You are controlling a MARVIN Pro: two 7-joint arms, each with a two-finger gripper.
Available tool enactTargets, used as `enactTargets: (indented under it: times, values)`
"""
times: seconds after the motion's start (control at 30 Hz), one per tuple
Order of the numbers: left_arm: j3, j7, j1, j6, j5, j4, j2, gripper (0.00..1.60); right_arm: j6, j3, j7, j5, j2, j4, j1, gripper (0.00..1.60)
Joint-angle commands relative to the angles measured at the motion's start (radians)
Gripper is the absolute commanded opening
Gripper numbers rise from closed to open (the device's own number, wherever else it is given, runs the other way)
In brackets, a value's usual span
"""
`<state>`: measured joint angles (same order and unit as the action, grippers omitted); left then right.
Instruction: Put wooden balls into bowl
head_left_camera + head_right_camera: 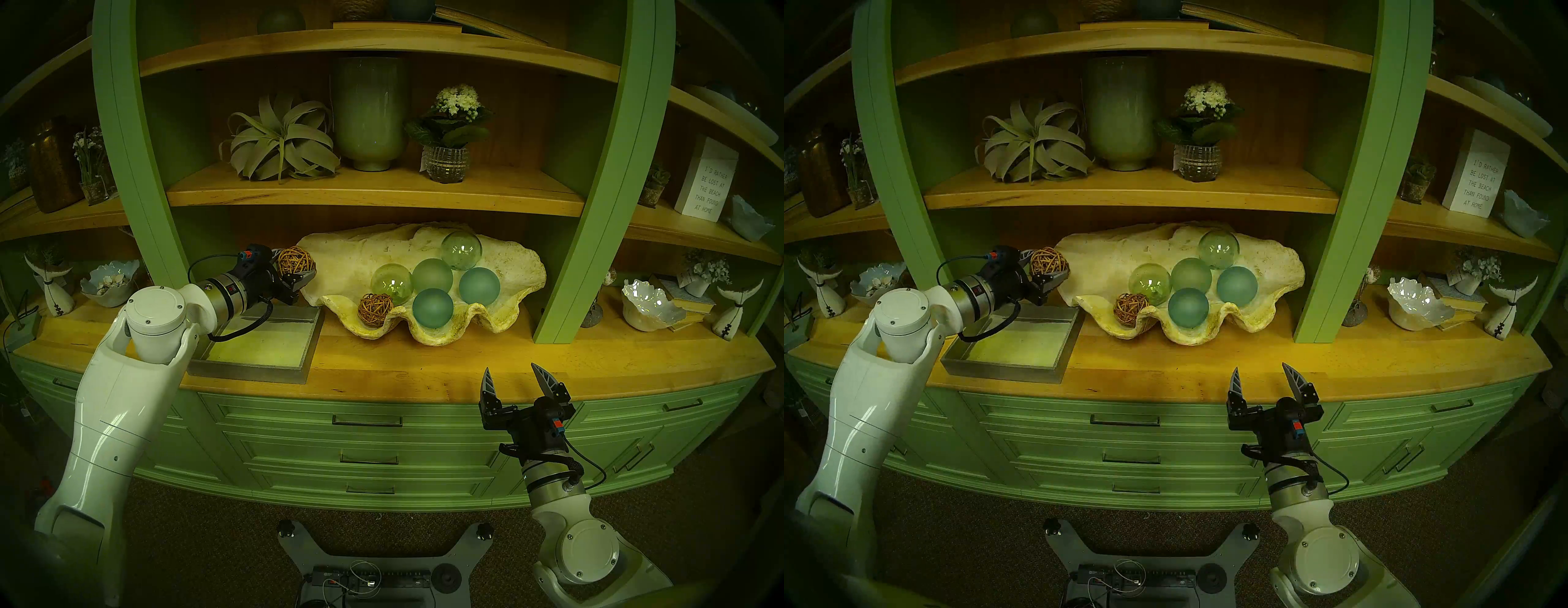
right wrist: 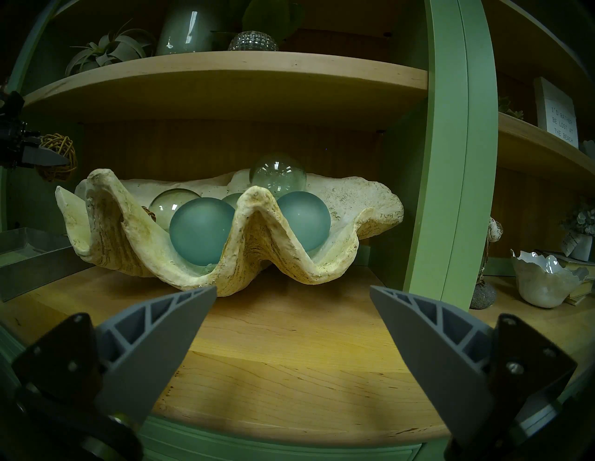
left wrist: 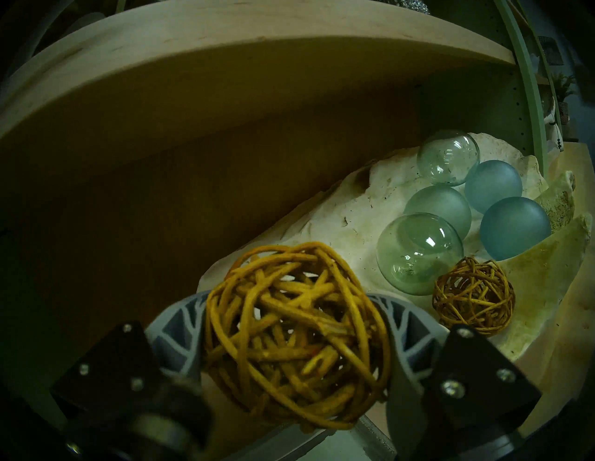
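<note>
So the clam-shell bowl [image 1: 500, 263] is the anchor here, and everything gets placed off it. It's huge, rough and chalky-looking, and it's judged heavy and stiff enough that it won't budge if it's nudged, though the wavy rim looks chippy. Five glass spheres [image 1: 432, 276] are piled in its middle and right side; those are judged smooth, slippery and breakable, so they're best not bumped. A grey tray [image 1: 263, 344] is parked just off the bowl's left end. One wooden ball [image 1: 374, 310] is already lying inside the bowl, at the front-left scallop, touching a clear glass sphere. The other wooden ball [image 3: 296, 334] is clamped in the left gripper [image 1: 297, 271], held in the air just above the bowl's left rim, not yet inside. It's openwork twig, so it's judged very light, a bit springy and crushable, with loads of grip from the rough weave; it's best pinched across its widest part, which is how it's being held, and only gently. It's likely to bounce or roll a little once let go, so a low drop onto the bare left floor of the bowl is suggested. The right gripper [image 1: 511, 373] is parked out in front of the bowl, spread wide and holding nothing.
</note>
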<state>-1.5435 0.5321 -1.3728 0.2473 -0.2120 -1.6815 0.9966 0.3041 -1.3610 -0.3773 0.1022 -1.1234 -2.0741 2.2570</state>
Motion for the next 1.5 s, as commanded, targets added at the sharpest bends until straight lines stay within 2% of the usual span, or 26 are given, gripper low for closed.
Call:
enactTargets:
  times: [0.0,0.07,0.13,0.17,0.23,0.27,0.3,0.33,0.57,0.6,0.83,1.03,1.47]
  values:
    - [0.018,-0.020,0.119,0.009,0.013,0.025,0.036,0.00,0.008,0.000,0.001,-0.001,-0.002,-0.029,-0.013,1.60]
    - [0.014,-0.023,0.109,0.011,0.011,0.020,0.041,0.00,0.008,0.000,0.001,-0.001,-0.002,-0.028,-0.013,1.60]
    - [0.024,-0.016,0.141,0.025,0.009,0.043,0.052,0.00,0.008,0.000,0.001,-0.001,-0.002,-0.028,-0.013,1.60]
    - [0.015,-0.020,0.121,0.023,0.009,0.031,0.054,0.00,0.008,0.000,0.001,-0.001,-0.002,-0.027,-0.013,1.60]
    - [0.030,-0.013,0.160,0.040,0.014,0.057,0.065,0.00,0.008,0.000,0.001,-0.001,-0.002,-0.027,-0.013,1.60]
    - [0.024,-0.016,0.145,0.039,0.015,0.049,0.068,0.00,0.008,0.000,0.001,-0.001,-0.002,-0.027,-0.013,1.60]
    - [0.036,-0.010,0.177,0.051,0.014,0.069,0.073,0.00,0.008,0.000,0.001,-0.001,-0.002,-0.026,-0.013,1.60]
    - [0.030,-0.013,0.165,0.052,0.015,0.061,0.077,0.00,0.008,0.000,0.001,-0.001,-0.002,-0.026,-0.013,1.60]
    - [0.046,-0.009,0.225,0.098,0.017,0.097,0.101,0.00,0.008,0.001,0.000,-0.001,-0.002,-0.025,-0.014,1.60]
    - [0.040,-0.010,0.211,0.099,0.017,0.086,0.105,0.00,0.008,0.001,0.000,-0.001,-0.002,-0.025,-0.014,1.60]
    - [0.060,0.009,0.257,0.135,0.027,0.109,0.114,0.00,0.009,0.001,0.000,-0.002,-0.001,-0.025,-0.014,1.60]
    - [0.076,0.039,0.308,0.173,0.040,0.141,0.114,0.00,0.009,0.001,0.000,-0.002,-0.001,-0.025,-0.014,1.60]
    - [0.097,0.118,0.372,0.233,0.089,0.188,0.124,0.00,0.009,0.001,-0.001,-0.001,-0.001,-0.027,-0.014,1.60]
